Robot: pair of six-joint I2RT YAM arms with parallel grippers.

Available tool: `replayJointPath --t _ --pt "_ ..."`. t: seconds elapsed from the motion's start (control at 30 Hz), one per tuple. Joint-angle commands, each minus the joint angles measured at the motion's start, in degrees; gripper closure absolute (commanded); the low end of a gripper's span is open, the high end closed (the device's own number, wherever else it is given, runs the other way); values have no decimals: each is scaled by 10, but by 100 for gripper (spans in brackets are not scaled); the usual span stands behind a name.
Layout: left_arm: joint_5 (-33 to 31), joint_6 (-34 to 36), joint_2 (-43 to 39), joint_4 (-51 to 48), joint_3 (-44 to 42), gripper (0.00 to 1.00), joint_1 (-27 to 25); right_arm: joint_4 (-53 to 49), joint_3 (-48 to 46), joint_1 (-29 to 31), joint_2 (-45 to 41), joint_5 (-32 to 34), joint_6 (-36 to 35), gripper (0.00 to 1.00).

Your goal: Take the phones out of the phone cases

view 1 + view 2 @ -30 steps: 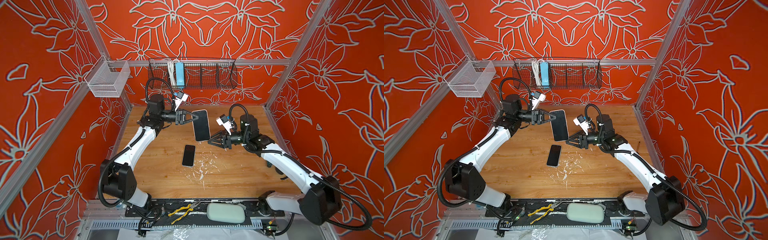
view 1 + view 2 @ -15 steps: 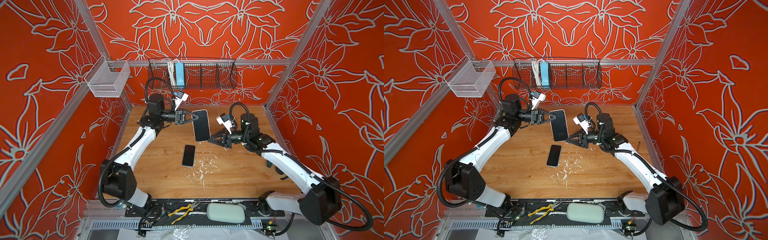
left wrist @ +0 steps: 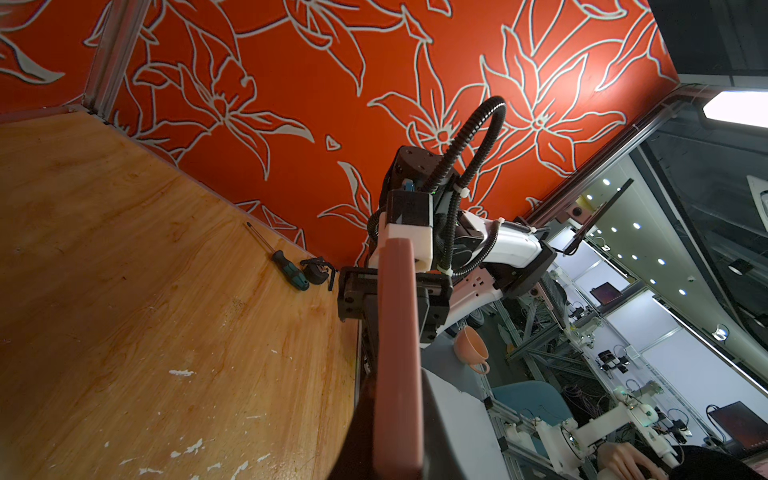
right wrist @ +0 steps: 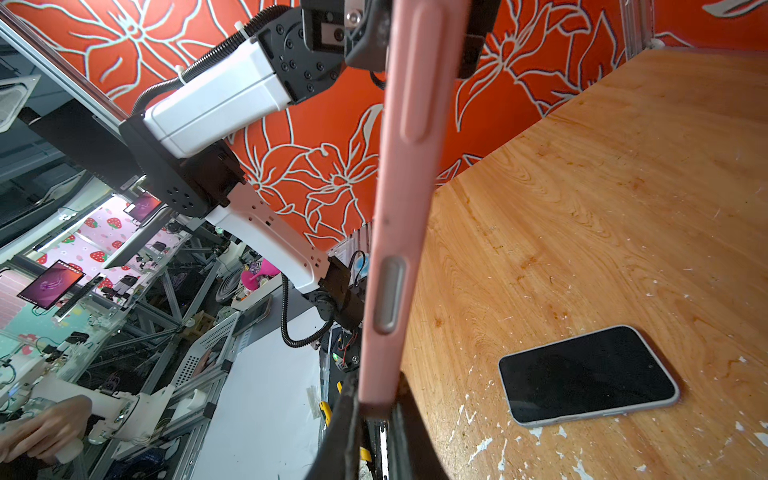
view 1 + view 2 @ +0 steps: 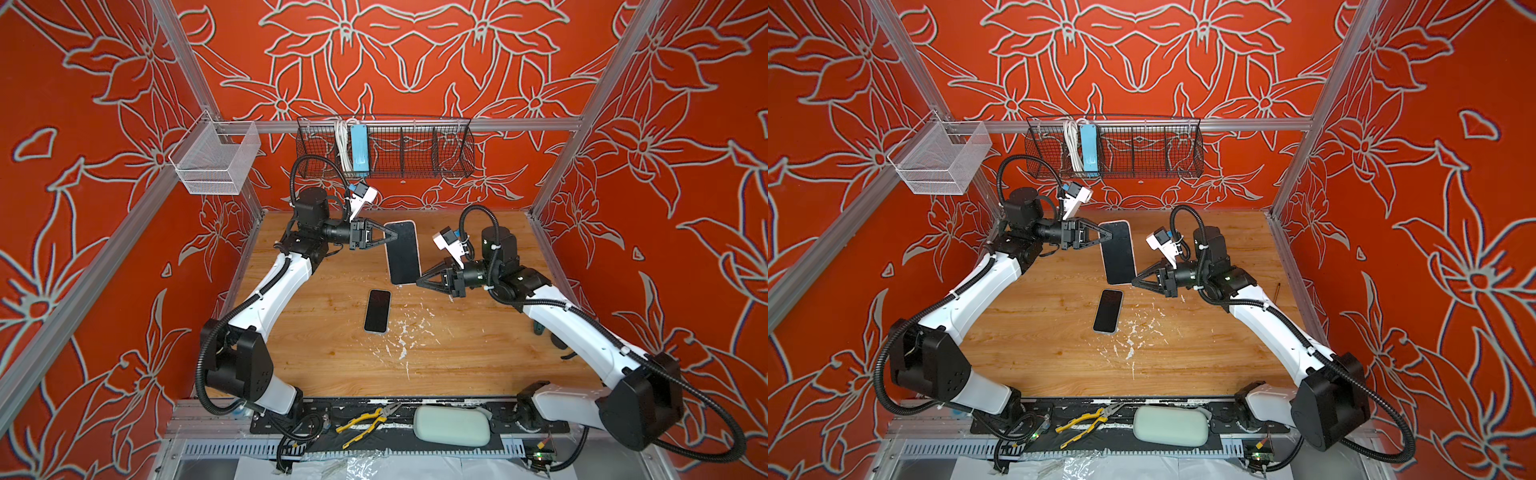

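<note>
A pink phone case [image 5: 402,253] [image 5: 1118,253] hangs in the air above the back of the table, its dark face turned up. I cannot tell whether anything fills it. My left gripper [image 5: 395,237] [image 5: 1111,237] is shut on its far left edge. My right gripper [image 5: 419,279] [image 5: 1134,282] is shut on its near right corner. The right wrist view shows the case [image 4: 409,187] edge-on, its end pinched in that gripper [image 4: 376,409]. The left wrist view shows the case [image 3: 397,353] clamped in the left gripper [image 3: 397,436]. A dark-screened phone [image 5: 377,311] [image 5: 1108,311] [image 4: 588,374] lies flat on the wood below.
A screwdriver [image 3: 286,270] [image 5: 538,328] lies by the right wall. Yellow pliers [image 5: 365,419] and a pale pad [image 5: 451,426] sit on the front rail. A black wire basket [image 5: 384,149] and a white mesh bin [image 5: 216,160] hang on the back frame.
My right gripper has closed from open onto the near corner of the case. The left gripper and the case have stayed in place.
</note>
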Motion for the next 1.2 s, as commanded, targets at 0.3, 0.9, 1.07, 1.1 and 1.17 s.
replayJointPath --t 0.3,0.9,1.07,1.1,1.17 --pt "4 -13 4 34 8 100 -6 72 28 6 -20 -126 34 92" --pt "12 -19 34 20 44 100 -17 -147 96 16 4 -49 -134 90" --pt "11 -17 37 13 43 100 -16 -226 125 26 16 2 -194 82" --pt "9 -13 37 9 44 100 -17 -239 130 27 19 8 -203 80" --pt "10 -6 37 2 47 100 -17 -261 142 30 25 22 -218 74"
